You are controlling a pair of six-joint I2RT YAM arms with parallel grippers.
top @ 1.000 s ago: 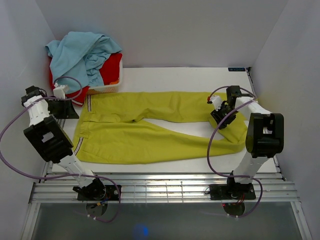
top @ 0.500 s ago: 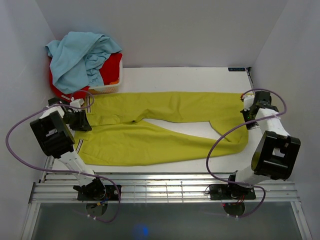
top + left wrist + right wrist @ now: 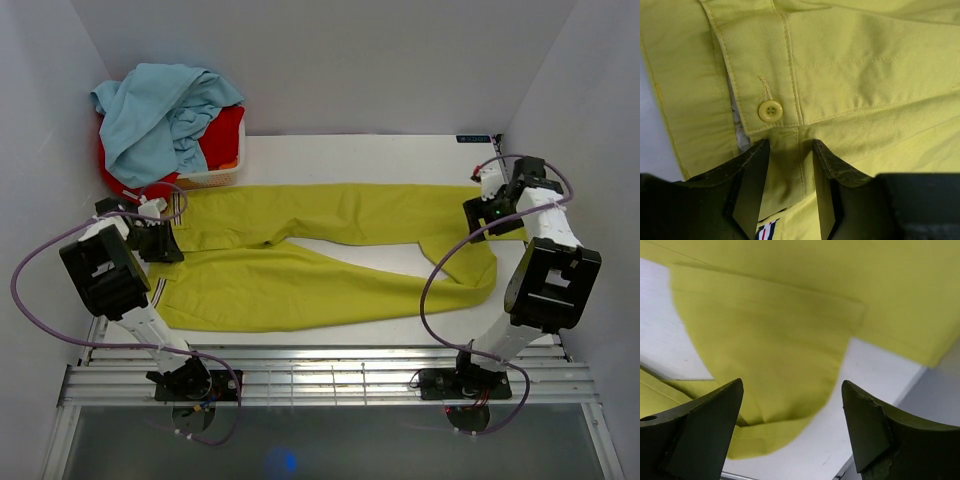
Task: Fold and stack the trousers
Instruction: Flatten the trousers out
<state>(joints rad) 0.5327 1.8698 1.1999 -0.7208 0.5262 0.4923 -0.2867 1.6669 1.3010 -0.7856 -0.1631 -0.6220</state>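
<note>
**A:** Across the table, got the trousers laid flat, long axis running left to right. Waistband right under the left gripper, leg ends under the right gripper.

**B:** Yep. Right jaws gaping wide above the cloth, gripping nothing. Left ones narrow, straddling a ridge by the button. Can't tell if actually pinching, way too close up. Probably calls for each arm taking its own end.
</note>
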